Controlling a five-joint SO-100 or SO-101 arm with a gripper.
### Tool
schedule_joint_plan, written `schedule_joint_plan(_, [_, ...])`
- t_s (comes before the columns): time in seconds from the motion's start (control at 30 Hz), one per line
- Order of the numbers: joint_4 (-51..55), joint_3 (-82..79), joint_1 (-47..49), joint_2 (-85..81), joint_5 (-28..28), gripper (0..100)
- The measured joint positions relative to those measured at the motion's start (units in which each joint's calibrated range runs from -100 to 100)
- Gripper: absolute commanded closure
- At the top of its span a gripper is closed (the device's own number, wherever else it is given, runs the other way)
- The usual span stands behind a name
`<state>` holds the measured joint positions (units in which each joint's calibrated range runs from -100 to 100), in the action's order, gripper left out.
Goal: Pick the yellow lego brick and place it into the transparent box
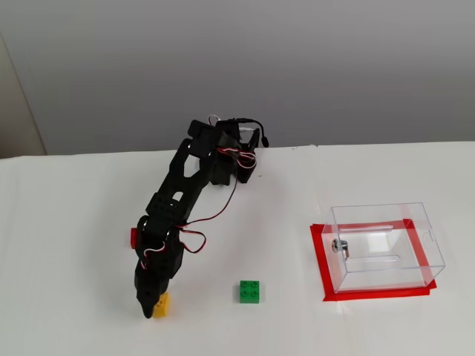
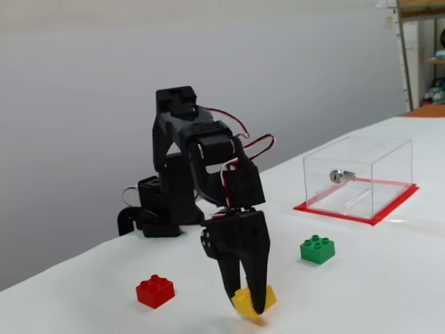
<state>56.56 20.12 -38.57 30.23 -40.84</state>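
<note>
In a fixed view from above, the black arm (image 1: 182, 204) reaches from its base at the far edge of the white desk (image 1: 74, 222) toward the near left. Its claw (image 1: 153, 308) points down, clamped on the yellow brick (image 1: 162, 305), which shows just right of the fingertips near the lower edge of the picture. A sliver of the red brick (image 1: 133, 237) peeks out from behind the arm on its left. The green brick (image 1: 249, 291) sits alone on the desk, well apart from the claw, to its right. Farther right stands the clear box (image 1: 386, 246) on a patch of red tape (image 1: 323, 267), a small metal fitting (image 1: 340, 245) on its left wall.

In a fixed view from the side, low over the desk (image 2: 389, 278), the claw (image 2: 252, 306) hangs nose-down with its two fingers pressed against the yellow brick (image 2: 249, 300). The brick is tilted and appears slightly off the surface, with a faint orange blur beneath it. The red brick (image 2: 155, 291) lies on the desk to the left of the claw, the green brick (image 2: 318, 249) to the right. The clear box (image 2: 358, 177) stands beyond, at the right, on its red tape (image 2: 361, 214), nothing but the metal fitting (image 2: 341, 175) showing inside.
</note>
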Motion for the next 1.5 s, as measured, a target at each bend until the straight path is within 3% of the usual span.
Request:
schedule_joint_plan(0.53, [9.3, 0.0, 23.2, -23.8, 0.0, 92])
schedule_joint_plan(0.73, [9.3, 0.0, 35.3, -31.0, 3.5, 92])
schedule_joint_plan(1.27, [9.3, 0.0, 67.4, -32.0, 8.2, 92])
schedule_joint_plan(1.5, [9.3, 0.0, 80.6, -31.5, 13.7, 92])
